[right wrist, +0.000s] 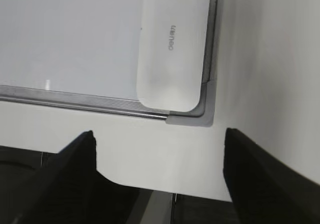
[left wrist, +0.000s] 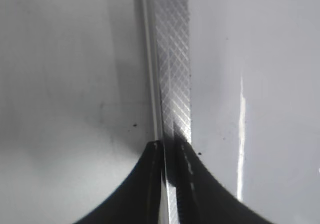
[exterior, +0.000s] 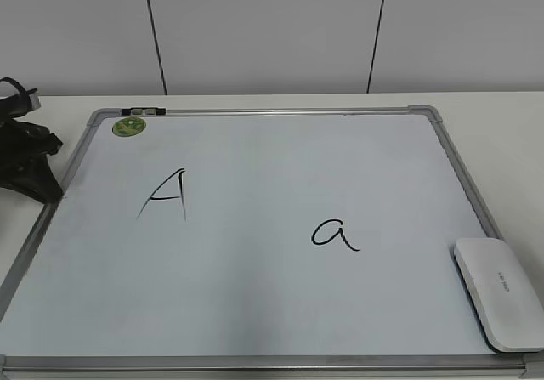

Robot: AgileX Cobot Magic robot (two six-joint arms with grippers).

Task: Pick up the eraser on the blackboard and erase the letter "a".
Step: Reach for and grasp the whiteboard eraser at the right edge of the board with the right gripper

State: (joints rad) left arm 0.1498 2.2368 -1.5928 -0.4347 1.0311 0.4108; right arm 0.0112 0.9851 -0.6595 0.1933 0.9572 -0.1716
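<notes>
Exterior view: left gripper point(exterior: 30, 172), jaws pressed together, sits at the blackboard point(exterior: 255, 365) frame; rightward lie "A" point(exterior: 166, 196), the letter "a" point(exterior: 334, 234), then the eraser point(right wrist: 172, 43), ahead of the spread-jawed right gripper point(right wrist: 160, 179).

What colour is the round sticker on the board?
Green, on the sticker at the board's far-left corner; exterior view.

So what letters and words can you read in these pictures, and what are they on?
"A": black marker, left side of the blackboard.
"a": black marker, right of middle.
Eraser: small grey lettering, looks like "deli", not certain.
Green sticker: print too small to read.
</notes>
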